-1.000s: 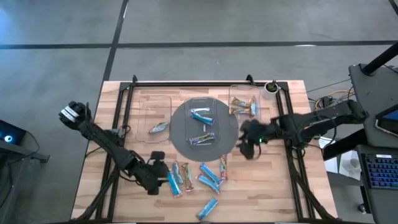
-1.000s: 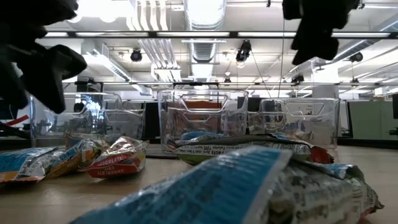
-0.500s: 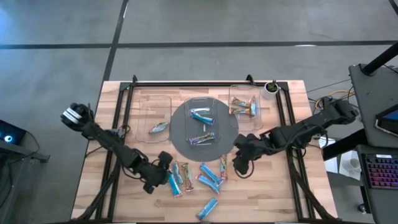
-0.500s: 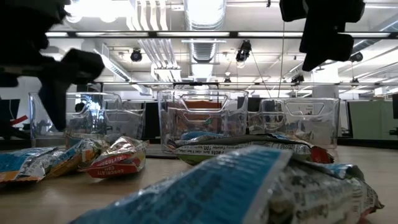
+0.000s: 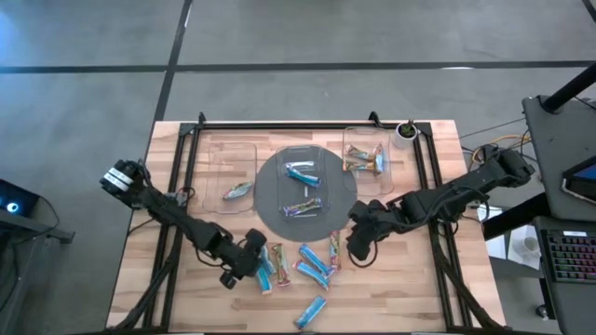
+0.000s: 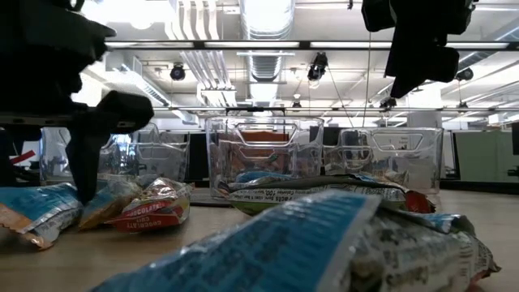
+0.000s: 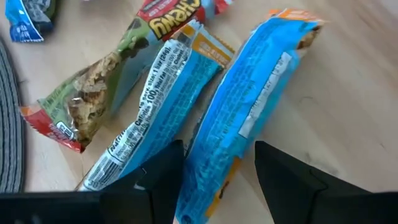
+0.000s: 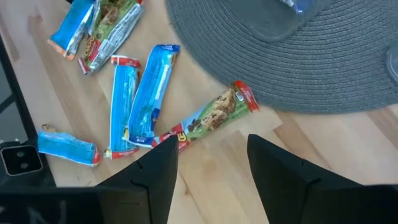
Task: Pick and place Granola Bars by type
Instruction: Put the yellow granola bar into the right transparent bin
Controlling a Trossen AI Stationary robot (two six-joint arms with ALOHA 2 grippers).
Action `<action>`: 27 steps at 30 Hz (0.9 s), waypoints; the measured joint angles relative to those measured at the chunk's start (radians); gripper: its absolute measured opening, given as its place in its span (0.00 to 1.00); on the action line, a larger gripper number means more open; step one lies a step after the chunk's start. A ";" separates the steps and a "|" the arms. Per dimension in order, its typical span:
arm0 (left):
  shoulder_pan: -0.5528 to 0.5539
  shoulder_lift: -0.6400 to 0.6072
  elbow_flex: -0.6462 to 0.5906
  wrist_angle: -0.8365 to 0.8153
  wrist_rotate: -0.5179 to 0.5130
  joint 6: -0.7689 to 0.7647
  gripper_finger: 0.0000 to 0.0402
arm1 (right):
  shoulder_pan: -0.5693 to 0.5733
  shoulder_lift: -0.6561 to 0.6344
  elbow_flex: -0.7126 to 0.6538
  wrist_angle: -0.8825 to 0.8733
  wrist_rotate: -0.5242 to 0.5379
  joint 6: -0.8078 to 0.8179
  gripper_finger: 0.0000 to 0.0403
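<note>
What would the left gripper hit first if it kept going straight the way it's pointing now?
Most likely the light-blue granola bar lying between the open jaws of the left gripper. It looks very close already, though the exact gap is hard to judge.

Left wrist view: a silvery-blue wrapper strip (image 7: pixel 149 118) lying just beyond the left claw (image 7: pixel 217 180) reads "Calories 100" along its length. Beyond it, a red-and-yellow wrapper (image 7: pixel 171 15) shows the word "Chewy". Low view: a red bar wrapper (image 6: pixel 154 212) on the bench bears "CHOCOLATE" in small white capitals. Print on the remaining wrappers is too small to read.
</note>
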 joint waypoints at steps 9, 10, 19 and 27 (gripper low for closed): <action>0.039 0.033 0.057 -0.068 0.062 -0.097 0.39 | 0.000 0.000 0.000 0.004 0.002 0.021 0.45; 0.042 0.033 0.063 -0.085 0.062 -0.103 0.37 | 0.000 0.000 0.000 0.009 0.002 0.021 0.45; 0.057 -0.021 0.116 -0.191 0.098 -0.231 0.10 | 0.012 0.000 0.000 0.084 0.012 0.024 0.45; 0.142 -0.219 0.166 -0.229 0.217 -0.426 0.08 | 0.013 -0.001 0.000 0.252 0.018 -0.057 0.45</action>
